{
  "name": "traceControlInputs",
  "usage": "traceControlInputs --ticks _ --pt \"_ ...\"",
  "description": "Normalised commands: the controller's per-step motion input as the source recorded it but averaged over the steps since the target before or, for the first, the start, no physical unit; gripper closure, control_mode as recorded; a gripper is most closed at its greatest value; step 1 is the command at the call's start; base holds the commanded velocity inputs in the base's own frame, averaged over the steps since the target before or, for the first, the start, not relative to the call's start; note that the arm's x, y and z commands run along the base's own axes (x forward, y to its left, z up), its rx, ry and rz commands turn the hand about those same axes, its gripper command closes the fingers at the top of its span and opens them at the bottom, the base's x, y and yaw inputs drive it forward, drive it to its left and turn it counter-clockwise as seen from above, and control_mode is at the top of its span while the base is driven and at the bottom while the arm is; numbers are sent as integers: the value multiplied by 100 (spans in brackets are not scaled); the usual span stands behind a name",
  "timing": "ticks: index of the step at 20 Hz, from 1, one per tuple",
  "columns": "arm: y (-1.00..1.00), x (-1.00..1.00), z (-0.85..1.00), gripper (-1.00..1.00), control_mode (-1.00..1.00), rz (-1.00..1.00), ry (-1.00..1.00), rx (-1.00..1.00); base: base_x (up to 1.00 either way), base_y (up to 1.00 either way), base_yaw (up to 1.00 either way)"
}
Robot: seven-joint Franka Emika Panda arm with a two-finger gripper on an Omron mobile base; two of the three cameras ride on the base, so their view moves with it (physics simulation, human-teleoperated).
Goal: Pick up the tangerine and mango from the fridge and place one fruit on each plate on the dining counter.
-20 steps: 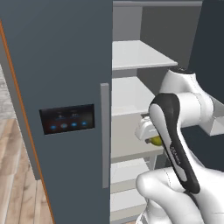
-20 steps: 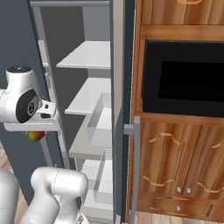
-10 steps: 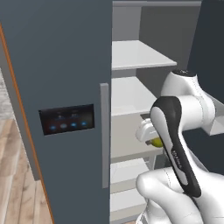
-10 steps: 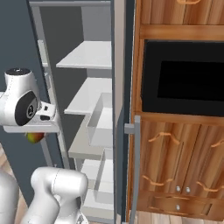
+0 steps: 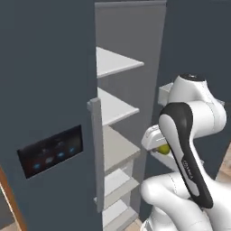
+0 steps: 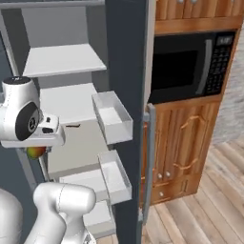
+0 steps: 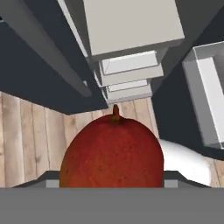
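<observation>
One mango, red-skinned with a brown stem, sits right at our fingertips in the hand view, and our gripper is pinching it. From the right base view we see its red and yellow-green side just under the white hand, out in front of the pale shelves of the fridge. Door bins hang on the open fridge door. Beyond stand wood cabinets with a black microwave.

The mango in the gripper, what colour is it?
Deep speckled red mango, clearest in the hand view.
</observation>
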Motion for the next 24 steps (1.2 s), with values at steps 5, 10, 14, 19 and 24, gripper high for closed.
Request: traceControlInputs --ticks 5,10,14,19,24 --pt "0 0 0 100 100 0 0 0 0 0 -95" --pt "0 0 0 100 100 0 0 0 0 0 -91" --pt "0 0 0 100 100 0 0 0 0 -7 -88" --pt "0 0 0 100 100 0 0 0 0 -75 -67" --pt "0 0 0 100 100 0 0 0 3 -100 -17"
